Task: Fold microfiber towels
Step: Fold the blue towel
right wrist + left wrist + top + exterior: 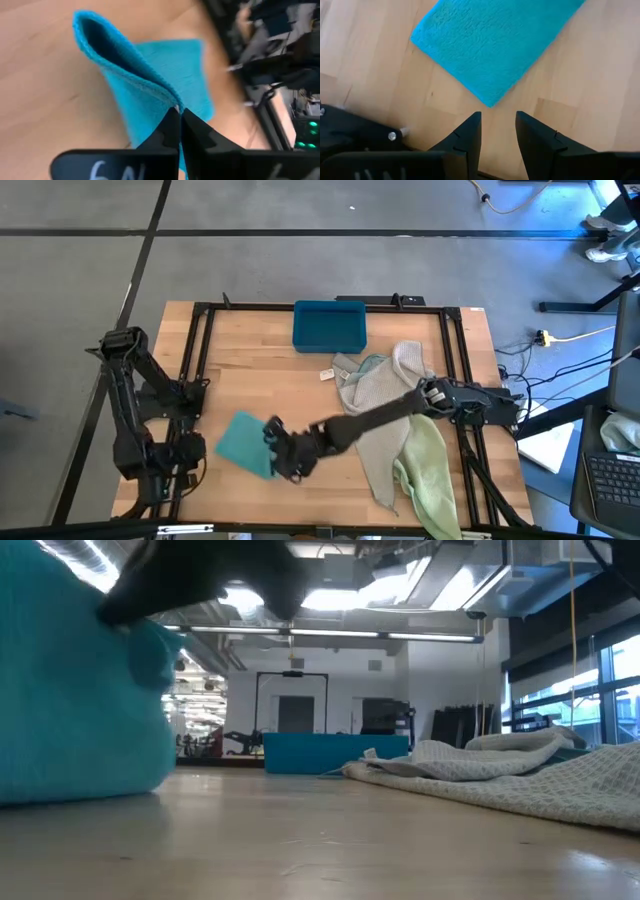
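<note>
A teal towel [243, 444] lies folded on the wood near the table's front left, raised at its right side; it also fills the left of the low view as a teal towel [80, 700]. My right gripper [274, 442] reaches across the table and is shut on it. My left gripper [497, 125] stands open just left of the towel's near corner [487, 100], with nothing between its fingers. To the right of the teal towel, grey-beige towels [385, 385], a pale blue one [371, 364] and a pale green one [427, 470] lie in a heap. My right gripper pinches the teal towel's raised right edge [165, 102] between its two fingertips, where two layers come together and bulge into an open loop [90, 27]. The fingers come slanting down from the table's right. The towel's lower part [90, 790] rests on the table.
A rigid teal-blue bin [329, 326] stands at the table's far middle. A black frame [200, 350] runs around the tabletop. Bare wood [270, 385] lies between the bin, the teal towel and the heap. Cables and a desk show off the table's right side.
</note>
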Available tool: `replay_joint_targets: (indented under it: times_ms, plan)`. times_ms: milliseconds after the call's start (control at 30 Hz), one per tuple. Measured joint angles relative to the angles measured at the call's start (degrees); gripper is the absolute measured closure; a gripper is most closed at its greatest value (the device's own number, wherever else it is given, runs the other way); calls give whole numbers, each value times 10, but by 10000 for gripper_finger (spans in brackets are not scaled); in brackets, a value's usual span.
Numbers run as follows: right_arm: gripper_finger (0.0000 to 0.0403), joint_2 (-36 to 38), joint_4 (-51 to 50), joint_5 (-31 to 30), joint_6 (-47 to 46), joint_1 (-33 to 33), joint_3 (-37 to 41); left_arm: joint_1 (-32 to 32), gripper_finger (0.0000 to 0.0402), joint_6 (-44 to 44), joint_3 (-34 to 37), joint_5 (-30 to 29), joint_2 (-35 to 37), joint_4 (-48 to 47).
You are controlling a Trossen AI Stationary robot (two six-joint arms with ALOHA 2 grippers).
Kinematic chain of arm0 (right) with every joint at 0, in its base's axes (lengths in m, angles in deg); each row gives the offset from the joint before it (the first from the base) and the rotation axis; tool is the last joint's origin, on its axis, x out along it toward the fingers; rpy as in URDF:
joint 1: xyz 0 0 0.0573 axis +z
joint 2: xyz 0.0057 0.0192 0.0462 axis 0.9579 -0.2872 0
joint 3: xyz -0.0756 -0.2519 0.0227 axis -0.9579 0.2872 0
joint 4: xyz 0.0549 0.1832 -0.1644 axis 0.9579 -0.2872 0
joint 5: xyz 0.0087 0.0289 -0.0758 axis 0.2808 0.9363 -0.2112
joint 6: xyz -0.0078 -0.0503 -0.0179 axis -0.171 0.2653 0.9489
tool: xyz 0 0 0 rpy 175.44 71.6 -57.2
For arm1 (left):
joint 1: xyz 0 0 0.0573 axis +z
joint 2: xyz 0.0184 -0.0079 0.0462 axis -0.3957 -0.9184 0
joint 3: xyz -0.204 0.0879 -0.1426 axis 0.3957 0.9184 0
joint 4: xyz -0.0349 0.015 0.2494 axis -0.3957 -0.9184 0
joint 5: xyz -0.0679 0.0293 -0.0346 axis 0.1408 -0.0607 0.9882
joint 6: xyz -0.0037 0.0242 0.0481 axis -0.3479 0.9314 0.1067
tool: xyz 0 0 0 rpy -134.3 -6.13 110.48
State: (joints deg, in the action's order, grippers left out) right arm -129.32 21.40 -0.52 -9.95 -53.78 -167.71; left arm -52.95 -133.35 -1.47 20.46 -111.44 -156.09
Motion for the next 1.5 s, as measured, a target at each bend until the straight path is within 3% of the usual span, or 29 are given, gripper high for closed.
replay_joint_targets:
  times_ms: [333, 733, 967, 1167, 1500]
  plan:
    - [398, -18, 66, 90, 52, -45, -2, -64, 288, -63, 0, -69, 0, 4]
    - [397, -49, 162, 89, 56, -65, -1, -66, 288, -74, 0, -88, 0, 4]
    - [397, -58, 189, 128, 27, -83, -2, -58, 288, -74, 0, -175, 0, 4]
    - [397, -69, 190, 127, 27, -81, -2, -30, 288, -75, 12, -334, 0, 34]
    - [394, -69, 192, 99, 25, -83, 3, 45, 288, -48, 15, -366, 0, 98]
